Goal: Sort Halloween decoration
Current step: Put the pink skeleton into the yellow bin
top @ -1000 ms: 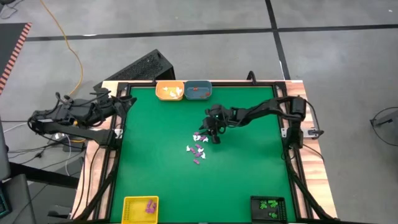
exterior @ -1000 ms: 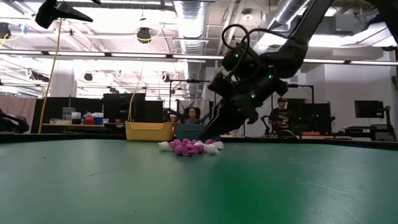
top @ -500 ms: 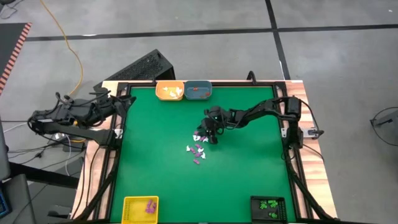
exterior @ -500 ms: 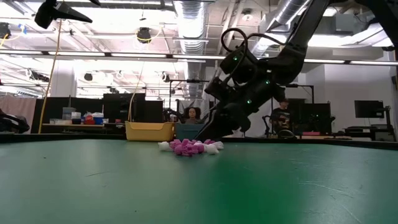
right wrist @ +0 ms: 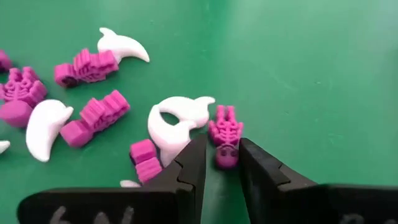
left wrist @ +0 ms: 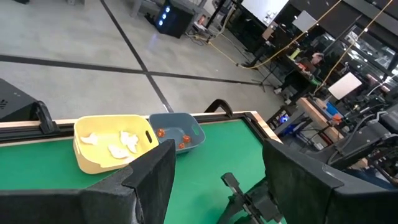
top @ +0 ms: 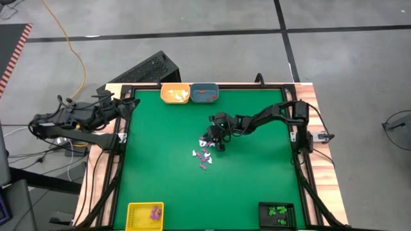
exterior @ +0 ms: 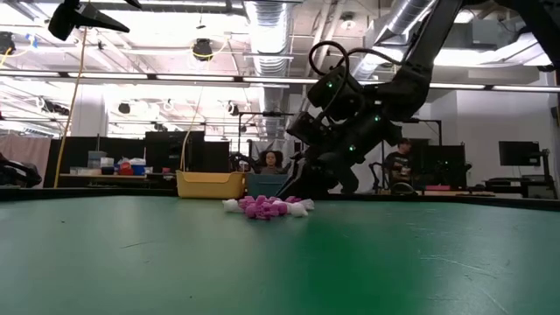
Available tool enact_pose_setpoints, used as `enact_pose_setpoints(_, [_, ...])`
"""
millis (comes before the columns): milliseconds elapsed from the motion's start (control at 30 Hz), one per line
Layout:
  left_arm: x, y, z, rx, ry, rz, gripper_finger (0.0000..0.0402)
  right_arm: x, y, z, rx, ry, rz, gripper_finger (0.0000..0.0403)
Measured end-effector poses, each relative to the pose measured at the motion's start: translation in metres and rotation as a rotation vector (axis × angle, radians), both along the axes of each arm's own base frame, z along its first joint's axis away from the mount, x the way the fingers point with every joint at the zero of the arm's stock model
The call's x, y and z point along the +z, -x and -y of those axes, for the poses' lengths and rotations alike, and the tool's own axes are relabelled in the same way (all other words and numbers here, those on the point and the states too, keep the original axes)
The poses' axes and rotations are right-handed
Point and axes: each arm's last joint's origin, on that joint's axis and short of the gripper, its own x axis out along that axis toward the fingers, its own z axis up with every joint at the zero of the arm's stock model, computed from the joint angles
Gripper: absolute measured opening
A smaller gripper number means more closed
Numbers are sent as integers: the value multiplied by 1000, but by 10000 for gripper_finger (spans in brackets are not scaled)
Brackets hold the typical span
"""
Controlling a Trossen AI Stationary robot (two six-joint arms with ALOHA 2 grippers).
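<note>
My right gripper [right wrist: 217,163] is down on the green table [top: 160,179], its two dark fingers [right wrist: 189,165] set narrowly on either side of a purple skeleton trinket [right wrist: 225,142], close to its skull end without clearly clamping it. Touching that skeleton is a white curved ghost piece [right wrist: 175,118]. Just past it lie more purple skeletons [right wrist: 96,115] and white pieces [right wrist: 124,45], scattered in a small loose cluster [top: 204,154] near the middle of the table.

From table height, the same cluster [exterior: 267,206] shows as a low purple and white heap, with my right arm [exterior: 350,122] bent down over it.

Farther off, at the table's far edge, a yellow tray [top: 174,94] holds white pieces and a blue tray [top: 204,93] beside it holds orange-red ones. At the near edge sit a yellow tray [top: 145,216] holding purple pieces and a black tray [top: 277,212] holding green ones.

My left gripper [left wrist: 217,180] waits off the table's left edge, fingers partly open.
</note>
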Motion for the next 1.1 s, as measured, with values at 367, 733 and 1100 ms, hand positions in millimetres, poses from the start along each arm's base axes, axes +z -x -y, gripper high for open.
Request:
enact_pose_setpoints(367, [0, 0, 0, 2, 9, 8, 231, -7, -4, 4, -72, -51, -35, 80])
enact_pose_setpoints(733, [0, 0, 0, 2, 9, 9, 231, -6, -3, 9, -149, -107, -41, 7])
enact_pose_setpoints(1100, [0, 0, 0, -9, 11, 8, 231, 30, -25, 18, -208, -89, 44, 7])
